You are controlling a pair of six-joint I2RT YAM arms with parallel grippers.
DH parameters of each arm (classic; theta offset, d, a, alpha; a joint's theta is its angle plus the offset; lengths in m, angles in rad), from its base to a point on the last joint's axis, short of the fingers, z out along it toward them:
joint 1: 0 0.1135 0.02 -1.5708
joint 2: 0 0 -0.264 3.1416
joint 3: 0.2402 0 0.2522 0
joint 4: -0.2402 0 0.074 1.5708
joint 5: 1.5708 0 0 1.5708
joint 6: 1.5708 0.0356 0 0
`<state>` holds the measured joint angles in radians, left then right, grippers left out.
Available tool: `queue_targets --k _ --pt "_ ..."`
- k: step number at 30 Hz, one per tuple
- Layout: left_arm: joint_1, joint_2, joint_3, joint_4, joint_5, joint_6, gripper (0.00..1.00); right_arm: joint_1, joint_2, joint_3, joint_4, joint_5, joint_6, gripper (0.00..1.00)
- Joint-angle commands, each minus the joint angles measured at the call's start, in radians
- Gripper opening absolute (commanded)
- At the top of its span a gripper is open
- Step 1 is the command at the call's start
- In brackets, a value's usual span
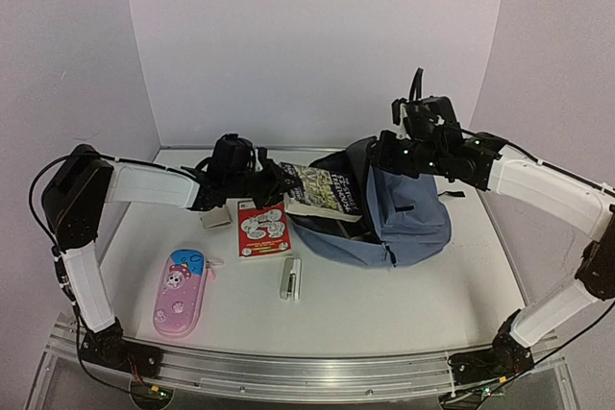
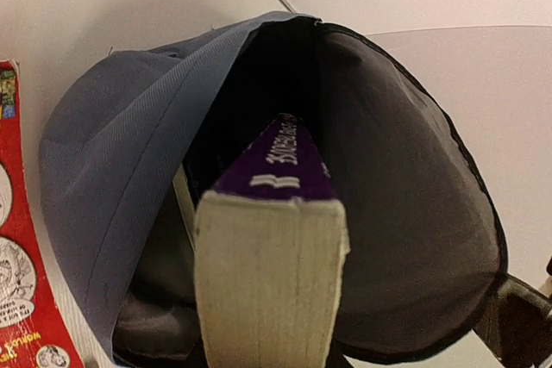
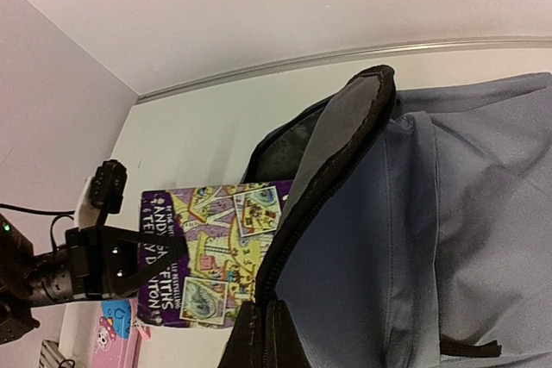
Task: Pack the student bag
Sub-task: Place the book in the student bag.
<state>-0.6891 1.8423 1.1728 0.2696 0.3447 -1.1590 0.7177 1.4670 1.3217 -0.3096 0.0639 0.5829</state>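
I see the student bag (image 1: 415, 223) lying crosswise, mouth leftward; left hand (image 1: 277, 183) grips a book (image 1: 327, 193) (half in), right hand (image 1: 392, 155) clenched, seemingly pinching the rim.

**Pale booth, white worktop (image 1: 384, 304)**

A bare back wall (image 1: 317, 36), a left wall (image 1: 58, 55) and a right wall (image 1: 562, 36), all faintly lilac, close in the smooth surface on three sides. A metal rail (image 1: 307, 372) runs along the near edge. The light is soft and even, shadows weak.
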Motion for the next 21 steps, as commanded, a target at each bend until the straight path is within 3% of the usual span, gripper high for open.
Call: queue_targets --k 1,10,12,16,21 --pt "-0.035 0.06 0.155 0.009 -0.069 0.029 0.0 0.0 -0.047 0.046 0.044 -0.025 -0.013 0.0" --pt "-0.104 0.255 0.371 -0.142 -0.088 0.126 0.0 -0.001 -0.051 0.038 0.045 -0.029 -0.021 0.0" --pt "-0.114 0.285 0.413 -0.186 -0.091 0.151 0.04 -0.001 -0.052 0.035 0.046 -0.026 -0.018 0.0" --pt "-0.121 0.295 0.459 -0.289 -0.129 0.215 0.34 -0.001 -0.056 0.027 0.047 -0.021 -0.016 0.0" --pt "-0.121 0.261 0.46 -0.401 -0.207 0.282 0.61 -0.001 -0.058 0.02 0.048 -0.019 -0.017 0.0"
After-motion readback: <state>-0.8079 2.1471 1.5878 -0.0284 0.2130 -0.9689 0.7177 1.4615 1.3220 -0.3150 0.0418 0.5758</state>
